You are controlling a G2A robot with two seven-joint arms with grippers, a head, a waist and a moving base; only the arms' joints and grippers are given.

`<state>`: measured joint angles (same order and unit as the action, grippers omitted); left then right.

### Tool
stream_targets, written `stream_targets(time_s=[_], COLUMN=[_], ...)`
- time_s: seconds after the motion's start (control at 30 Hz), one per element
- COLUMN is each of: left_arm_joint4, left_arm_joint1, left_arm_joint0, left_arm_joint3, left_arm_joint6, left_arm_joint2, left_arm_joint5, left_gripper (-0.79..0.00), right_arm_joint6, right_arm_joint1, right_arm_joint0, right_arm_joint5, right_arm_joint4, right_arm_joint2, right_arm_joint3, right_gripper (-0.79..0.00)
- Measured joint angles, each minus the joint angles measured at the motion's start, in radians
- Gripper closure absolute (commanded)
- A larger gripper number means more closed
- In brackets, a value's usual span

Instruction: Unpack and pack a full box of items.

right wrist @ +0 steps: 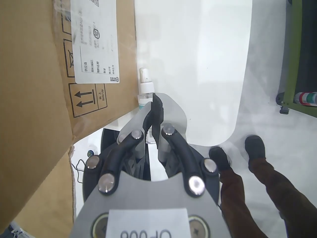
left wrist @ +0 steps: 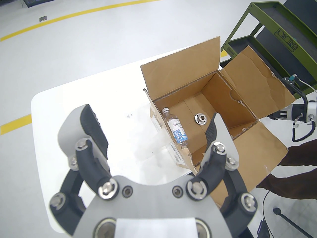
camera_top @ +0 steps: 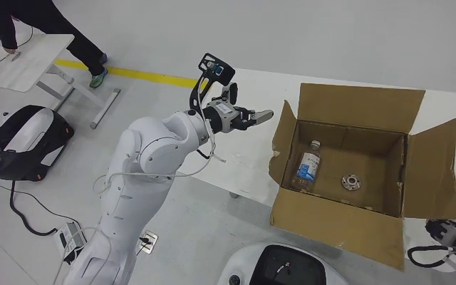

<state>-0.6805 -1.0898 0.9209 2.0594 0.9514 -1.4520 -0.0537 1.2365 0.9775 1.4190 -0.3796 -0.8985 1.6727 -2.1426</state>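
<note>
Open cardboard box (camera_top: 335,221) holds a lying water bottle (camera_top: 308,166) and seemingly a flange (camera_top: 350,182); spray bottle (right wrist: 146,85) beside.

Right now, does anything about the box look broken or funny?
Yes. The cardboard box is torn. Its near corner beside the water bottle is ripped and ragged, and one side flap has a rough, chewed-looking edge. The water bottle lies on its side in the box instead of standing up.
</note>
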Motion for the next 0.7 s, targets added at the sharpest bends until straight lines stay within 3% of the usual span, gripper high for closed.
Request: stream_targets(time_s=[0.2,0.37,0.7], left_arm_joint4=[0.0,0.0,0.0], left_arm_joint1=[0.0,0.0,0.0], left_arm_joint0=[0.0,0.0,0.0], left_arm_joint3=[0.0,0.0,0.0], left_arm_joint6=[0.0,0.0,0.0], left_arm_joint2=[0.0,0.0,0.0], left_arm_joint5=[0.0,0.0,0.0], left_gripper=[-0.785,-0.785,-0.785], right_arm_joint6=[-0.003,-0.092,-0.125], right_arm_joint1=[0.0,0.008,0.017], right_arm_joint0=[0.002,0.021,-0.035], right_arm_joint5=[0.001,0.023,0.045], right_arm_joint4=[0.002,0.05,0.095], right_arm_joint2=[-0.001,-0.023,-0.117], right_arm_joint3=[0.002,0.064,0.141], right_gripper=[0.0,0.0,0.0])
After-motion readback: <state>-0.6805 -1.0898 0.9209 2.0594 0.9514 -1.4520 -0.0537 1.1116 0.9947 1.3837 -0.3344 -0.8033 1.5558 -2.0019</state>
